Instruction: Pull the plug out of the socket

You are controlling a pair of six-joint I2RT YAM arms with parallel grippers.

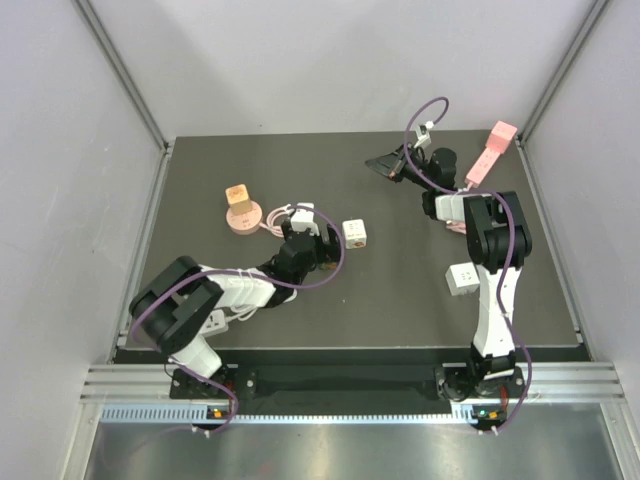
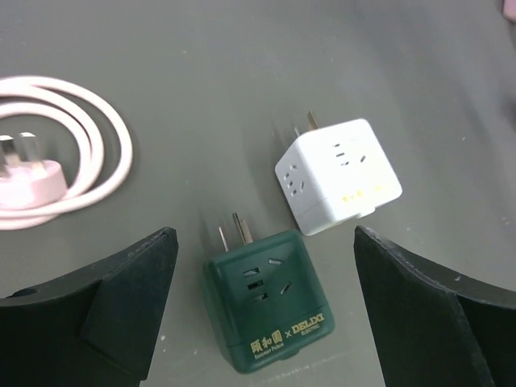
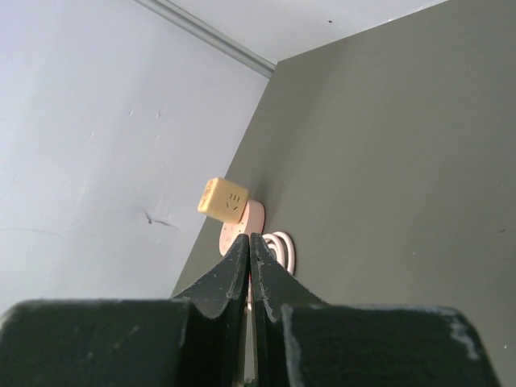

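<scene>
The left gripper (image 2: 264, 242) hangs wide open over the green plug (image 2: 264, 310), which lies loose between its fingers, prongs bare and apparently unplugged. The right gripper (image 3: 250, 239) is closed and empty, probably parked clear.

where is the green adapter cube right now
In the left wrist view, the green adapter cube lies on the table inside the open left gripper, close beside the white adapter cube at its upper right.
</scene>
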